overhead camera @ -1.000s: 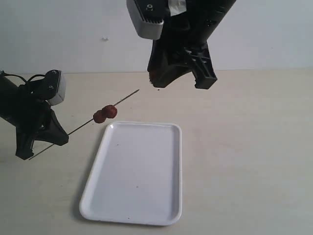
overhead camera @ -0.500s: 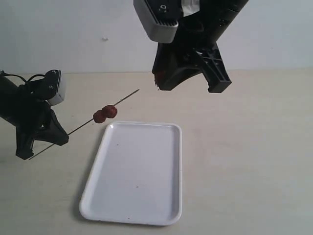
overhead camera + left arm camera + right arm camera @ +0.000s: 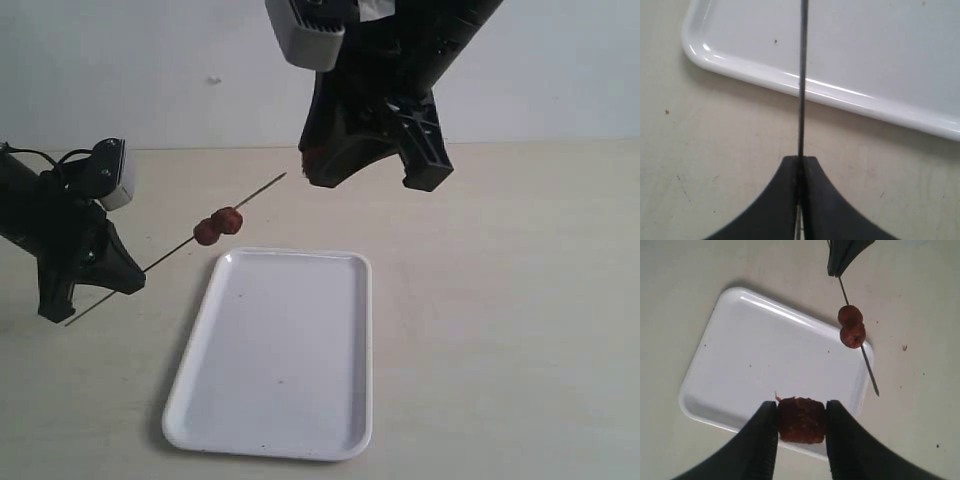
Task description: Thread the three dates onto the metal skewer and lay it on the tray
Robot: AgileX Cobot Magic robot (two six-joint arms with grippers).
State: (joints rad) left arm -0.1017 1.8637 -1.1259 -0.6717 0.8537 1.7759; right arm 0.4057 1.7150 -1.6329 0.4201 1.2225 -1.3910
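The right gripper [image 3: 801, 412] has shifted left at upper centre, clamped on one date [image 3: 800, 424]. The left gripper [image 3: 801, 165], mid-left, is closed on the skewer [image 3: 802, 90]. Two dates [image 3: 218, 226] sit mid-rod, just above the upper-left corner of the tray [image 3: 290, 350].

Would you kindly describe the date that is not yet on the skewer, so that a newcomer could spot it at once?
Find the white tray, then the right gripper hanging in the air near it. The date is the reddish-brown lump pinched between that gripper's black fingers. Unlike the other two dates, it is not threaded on the skewer.
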